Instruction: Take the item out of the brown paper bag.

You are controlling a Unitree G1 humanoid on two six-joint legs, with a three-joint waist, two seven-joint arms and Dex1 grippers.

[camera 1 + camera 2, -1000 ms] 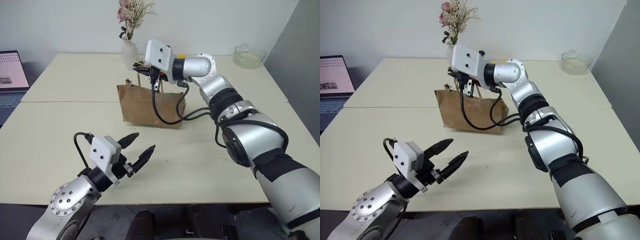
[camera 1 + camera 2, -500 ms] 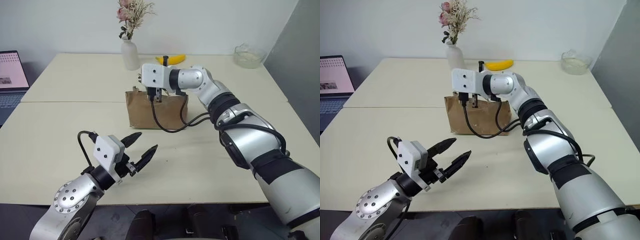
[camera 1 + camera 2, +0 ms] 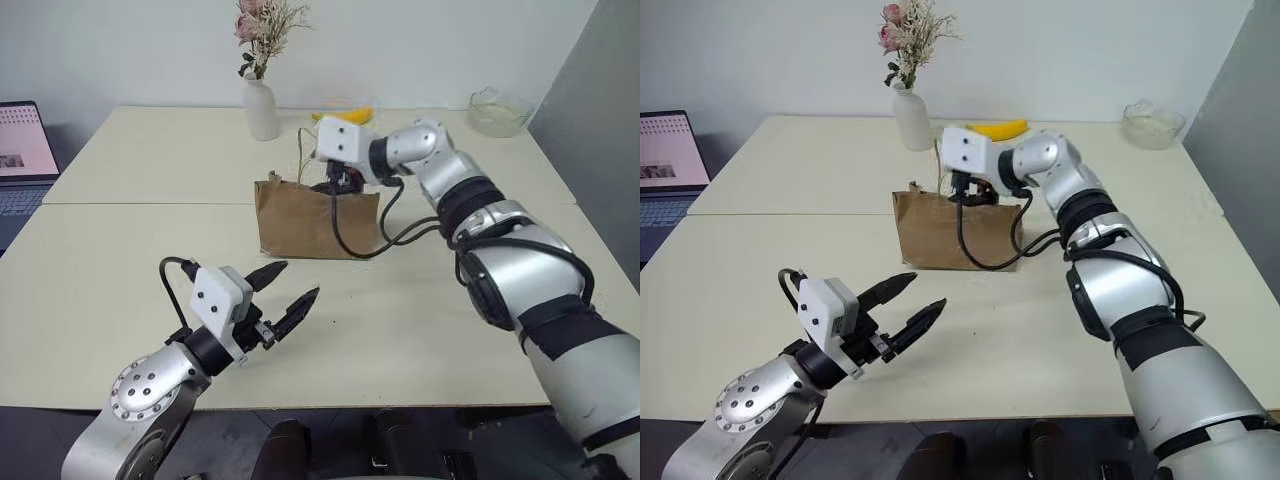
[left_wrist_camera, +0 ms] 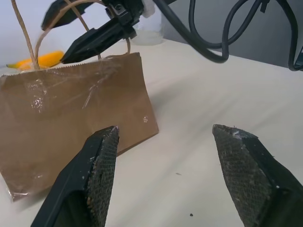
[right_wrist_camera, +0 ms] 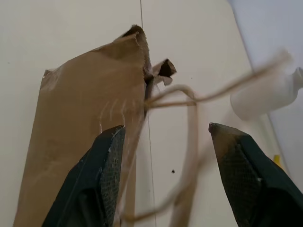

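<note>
Item not yet out. My right gripper (image 5: 163,179) open, empty, above brown paper bag (image 3: 310,215) mouth, handles between fingers. My left gripper (image 3: 283,297) open, empty, at bag's 7 o'clock.

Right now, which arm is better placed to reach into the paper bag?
The right. Its hand hovers open right over the top edge of the brown paper bag, among the handles. The left hand is open too, but near the table's front, well short of the bag.

The brown paper bag (image 3: 315,218) stands upright (handles raised) mid-table.
</note>
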